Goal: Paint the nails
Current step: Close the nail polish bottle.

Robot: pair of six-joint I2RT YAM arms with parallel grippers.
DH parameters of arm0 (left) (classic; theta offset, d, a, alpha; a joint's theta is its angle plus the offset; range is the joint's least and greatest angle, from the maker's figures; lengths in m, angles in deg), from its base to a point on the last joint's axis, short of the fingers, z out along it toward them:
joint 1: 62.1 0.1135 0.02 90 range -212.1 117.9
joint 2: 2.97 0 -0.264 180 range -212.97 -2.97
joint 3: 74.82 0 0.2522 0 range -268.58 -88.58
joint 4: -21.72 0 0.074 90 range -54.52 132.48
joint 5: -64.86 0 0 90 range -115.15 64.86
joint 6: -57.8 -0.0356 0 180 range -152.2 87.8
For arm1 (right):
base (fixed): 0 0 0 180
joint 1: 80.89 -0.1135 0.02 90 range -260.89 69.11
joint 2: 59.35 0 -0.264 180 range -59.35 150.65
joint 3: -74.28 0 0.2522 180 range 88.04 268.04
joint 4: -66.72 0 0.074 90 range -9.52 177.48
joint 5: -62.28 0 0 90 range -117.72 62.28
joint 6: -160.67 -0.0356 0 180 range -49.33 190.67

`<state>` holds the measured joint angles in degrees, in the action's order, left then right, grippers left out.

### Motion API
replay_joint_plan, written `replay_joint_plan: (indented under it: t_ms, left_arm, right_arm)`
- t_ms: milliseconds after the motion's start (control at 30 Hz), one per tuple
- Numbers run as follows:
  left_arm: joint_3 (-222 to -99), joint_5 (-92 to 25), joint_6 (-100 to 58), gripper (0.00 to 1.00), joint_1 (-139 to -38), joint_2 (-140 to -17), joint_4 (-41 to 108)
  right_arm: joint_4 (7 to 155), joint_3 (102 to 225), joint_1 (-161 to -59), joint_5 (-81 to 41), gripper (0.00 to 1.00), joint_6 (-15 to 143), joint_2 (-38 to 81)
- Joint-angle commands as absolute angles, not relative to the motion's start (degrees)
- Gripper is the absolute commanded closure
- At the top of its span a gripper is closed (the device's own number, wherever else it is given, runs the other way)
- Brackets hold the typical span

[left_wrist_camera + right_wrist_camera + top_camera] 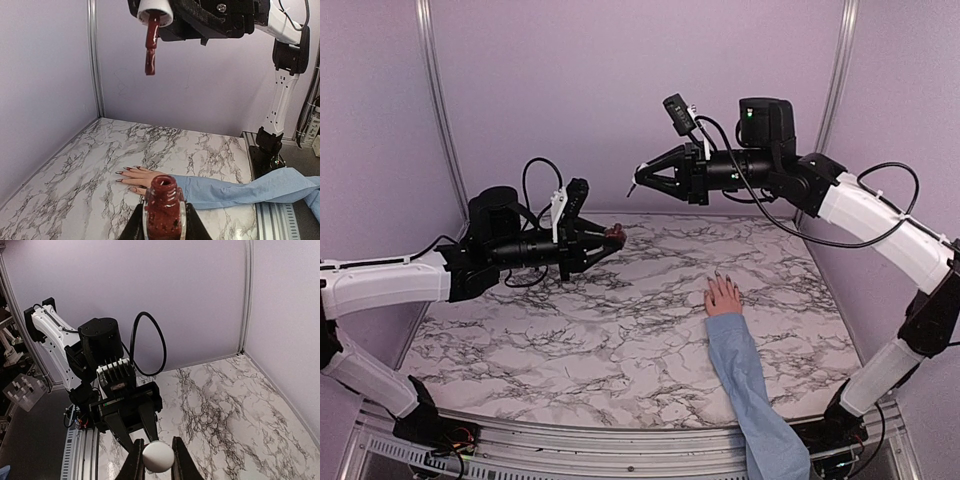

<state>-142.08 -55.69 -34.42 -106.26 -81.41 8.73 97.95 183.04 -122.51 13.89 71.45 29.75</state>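
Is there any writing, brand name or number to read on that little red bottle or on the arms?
None can be read. The polish bottle shows no label, the white brush cap is blank, and the white arm covers carry no lettering that I can make out.

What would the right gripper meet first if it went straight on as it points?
Likely the left gripper, holding the open polish bottle, straight ahead of the right gripper in the right wrist view. It might pass above; height is unclear.
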Motion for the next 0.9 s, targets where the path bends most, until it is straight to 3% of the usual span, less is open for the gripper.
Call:
replay_joint_plan:
  t_ms: [0, 867]
  left_arm:
    - [-144.75, -53.89, -35.78, 1.00, -107.88, -82.97, 6.57]
    - [-145.63, -51.83, -35.67, 1.00, -109.82, -84.28, 6.56]
  right_arm:
    - [101.42, 185.03, -124.44, 10.14, 1.00, 76.13, 29.57]
    - [104.96, 179.52, -127.46, 4.94, 1.00, 80.84, 27.15]
